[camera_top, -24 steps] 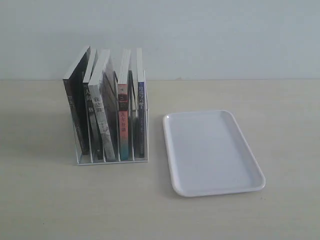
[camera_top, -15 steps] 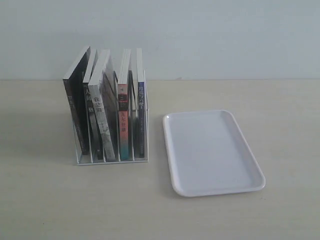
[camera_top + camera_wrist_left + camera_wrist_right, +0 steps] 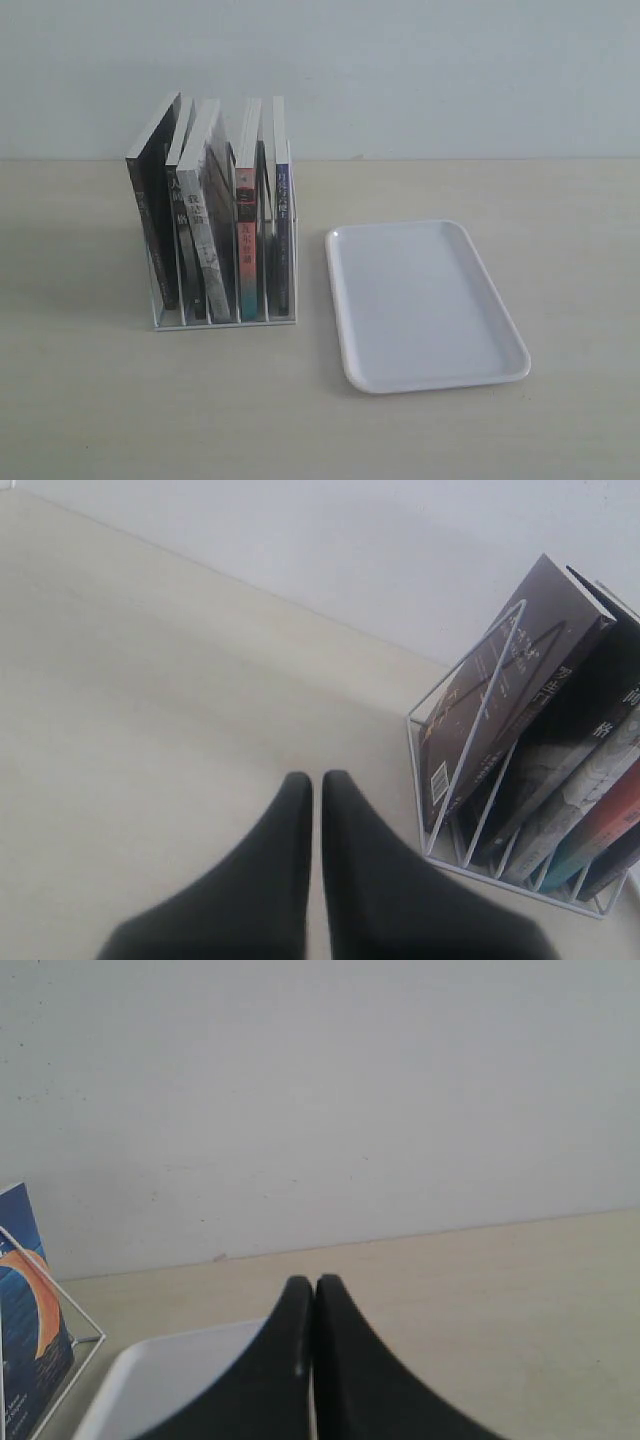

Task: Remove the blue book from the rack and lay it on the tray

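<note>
The blue book (image 3: 283, 235) stands upright in the rightmost slot of the wire rack (image 3: 225, 320), dark blue spine facing the camera. Its blue cover with the orange crescent (image 3: 25, 1330) shows at the edge of the right wrist view. The white tray (image 3: 420, 305) lies flat to the right of the rack, with nothing on it. Neither arm appears in the exterior view. My left gripper (image 3: 317, 780) is shut over bare table beside the rack (image 3: 500, 780). My right gripper (image 3: 313, 1285) is shut, holding nothing, short of the tray.
Several other books fill the rack's remaining slots: a black one (image 3: 155, 220) at the left, grey-spined ones (image 3: 200, 230) in the middle, and one with a red-pink and teal spine (image 3: 246, 245) next to the blue book. A pale wall (image 3: 400, 70) rises behind the beige table (image 3: 100, 400).
</note>
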`<state>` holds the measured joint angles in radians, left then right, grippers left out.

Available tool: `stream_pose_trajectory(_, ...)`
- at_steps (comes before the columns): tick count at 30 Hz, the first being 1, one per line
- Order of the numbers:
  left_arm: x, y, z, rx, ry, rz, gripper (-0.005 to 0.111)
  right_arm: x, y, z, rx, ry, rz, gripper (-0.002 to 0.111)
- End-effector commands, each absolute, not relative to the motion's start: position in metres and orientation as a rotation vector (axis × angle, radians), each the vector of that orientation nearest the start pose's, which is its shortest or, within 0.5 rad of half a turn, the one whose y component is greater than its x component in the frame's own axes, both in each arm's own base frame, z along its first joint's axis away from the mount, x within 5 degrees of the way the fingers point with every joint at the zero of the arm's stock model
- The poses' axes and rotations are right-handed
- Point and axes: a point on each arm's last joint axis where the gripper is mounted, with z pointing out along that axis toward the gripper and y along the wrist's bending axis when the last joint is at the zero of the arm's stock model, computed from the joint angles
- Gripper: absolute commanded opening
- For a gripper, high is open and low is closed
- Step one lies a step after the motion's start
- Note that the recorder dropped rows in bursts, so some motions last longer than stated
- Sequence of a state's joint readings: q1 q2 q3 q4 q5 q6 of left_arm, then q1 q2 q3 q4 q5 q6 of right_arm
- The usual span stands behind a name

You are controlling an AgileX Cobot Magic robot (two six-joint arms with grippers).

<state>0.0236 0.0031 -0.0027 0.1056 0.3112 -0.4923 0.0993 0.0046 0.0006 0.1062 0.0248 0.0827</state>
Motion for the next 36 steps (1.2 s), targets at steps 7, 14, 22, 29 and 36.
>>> stream_pose_trajectory(7, 0.054, 0.004, 0.186, -0.398, 1.751, -0.237, 0.004, 0.048, 0.002, 0.245, 0.072, 1.122, 0.226, 0.0)
stream_pose_trajectory(14, 0.054, 0.004, 0.186, -0.398, 1.751, -0.237, 0.004, 0.037, 0.002, 0.297, 0.026, 1.158, 0.184, 0.0)
stream_pose_trajectory(22, 0.054, 0.004, 0.186, -0.398, 1.751, -0.237, 0.004, 0.075, 0.014, 0.318, -0.213, 1.844, 0.075, 0.0)
stream_pose_trajectory(29, 0.054, 0.004, 0.186, -0.396, 1.752, -0.239, 0.004, 0.111, 0.016, 0.313, -0.196, 1.9, 0.074, 0.0)
stream_pose_trajectory(36, 0.054, 0.004, 0.186, -0.396, 1.752, -0.239, 0.004, 0.119, 0.017, 0.318, -0.156, 1.835, 0.101, 0.0)
